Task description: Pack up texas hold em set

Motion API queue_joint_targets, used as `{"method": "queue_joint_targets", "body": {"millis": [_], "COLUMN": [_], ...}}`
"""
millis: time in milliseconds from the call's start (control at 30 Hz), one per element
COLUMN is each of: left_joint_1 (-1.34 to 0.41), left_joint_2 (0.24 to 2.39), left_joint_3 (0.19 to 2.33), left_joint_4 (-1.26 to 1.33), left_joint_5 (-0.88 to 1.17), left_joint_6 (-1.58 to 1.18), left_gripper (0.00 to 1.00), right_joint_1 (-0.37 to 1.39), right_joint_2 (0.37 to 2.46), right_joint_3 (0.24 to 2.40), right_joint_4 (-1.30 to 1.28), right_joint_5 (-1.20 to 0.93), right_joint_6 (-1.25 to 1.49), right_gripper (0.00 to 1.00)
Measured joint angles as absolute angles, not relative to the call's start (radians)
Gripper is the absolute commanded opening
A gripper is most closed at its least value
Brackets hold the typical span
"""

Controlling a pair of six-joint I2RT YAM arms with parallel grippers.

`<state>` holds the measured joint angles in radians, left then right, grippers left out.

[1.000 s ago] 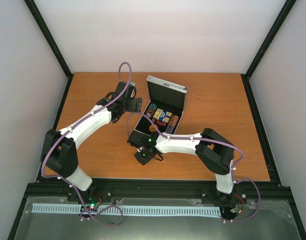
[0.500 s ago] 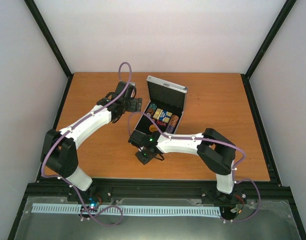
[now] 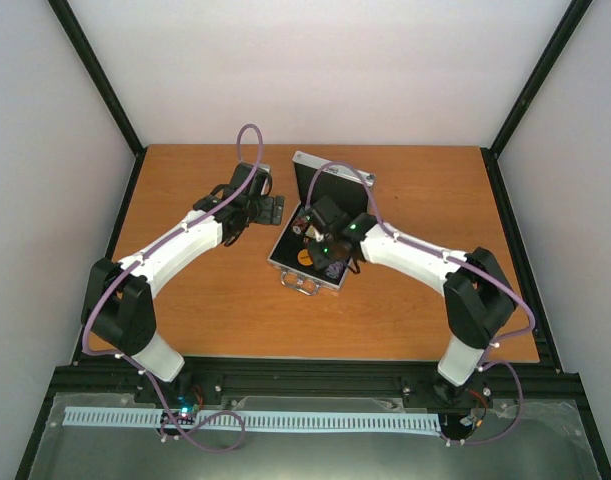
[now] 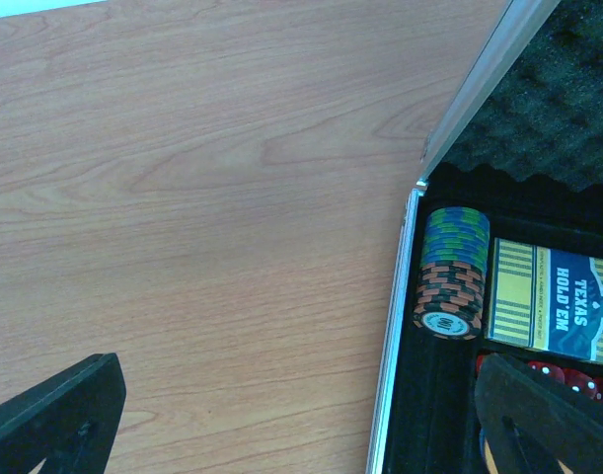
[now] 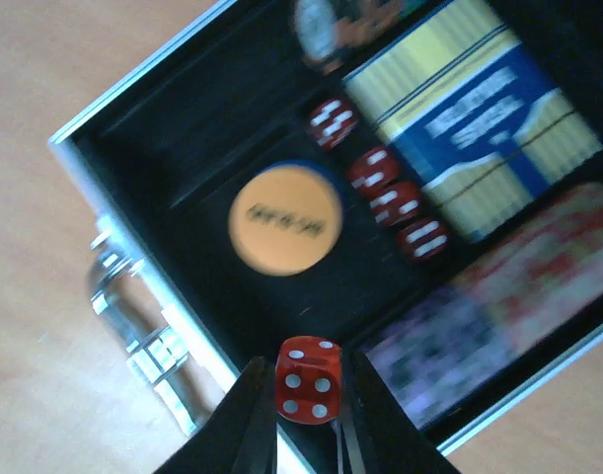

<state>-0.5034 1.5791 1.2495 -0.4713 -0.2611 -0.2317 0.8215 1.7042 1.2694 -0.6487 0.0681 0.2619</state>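
Right tool [image 5: 307,367]: jaws nearly closed, pinching a small red die [image 5: 307,380] with white pips by two opposite faces. The die sits square between the fingers.

Landmark: the small silver aluminium case [image 5: 94,109] with black lining, lying open on the wooden surface [image 4: 202,197].

- Held die hangs just inside the case's front wall, beside the metal handle [image 5: 133,316]. Its height above the lining cannot be judged, as the wrist view is blurred.
- Next inward from the front wall: the round orange disc [image 5: 284,219], flat in its recess.
- Beyond the disc: a row of four red dice [image 5: 385,188], its long axis running diagonally, between the disc and the blue-yellow card deck [image 5: 469,128].
- Far left corner of the case: a stack of striped round poker chips [image 4: 454,272], lying on its side.

Left tool [image 4: 291,415]: jaws fully spread, nothing held, hovering above and just left of the case's left wall.

Judgement: the dice slot lies ahead of the held die, deeper into the case and past the disc. The right arm is nearer and should finish the placement.
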Motion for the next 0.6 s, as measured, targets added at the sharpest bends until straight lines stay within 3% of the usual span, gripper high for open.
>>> {"method": "queue_joint_targets", "body": {"millis": [233, 600], "left_joint_1": [-0.503, -0.503], "left_joint_2": [1.579, 1.586], "left_joint_3": [1.250, 1.250], "left_joint_4": [-0.471, -0.471], "left_joint_5": [-0.257, -0.249], "left_joint_6": [-0.231, -0.232], "left_gripper": [1.00, 1.00], "right_joint_1": [0.691, 0.662], "right_joint_2": [1.832, 1.916], "right_joint_3": [1.384, 1.424], "right_joint_4": [-0.625, -0.632], "right_joint_5": [0.091, 0.066], "right_joint_6": [0.197, 0.137], "right_gripper": [0.14, 0.13]}}
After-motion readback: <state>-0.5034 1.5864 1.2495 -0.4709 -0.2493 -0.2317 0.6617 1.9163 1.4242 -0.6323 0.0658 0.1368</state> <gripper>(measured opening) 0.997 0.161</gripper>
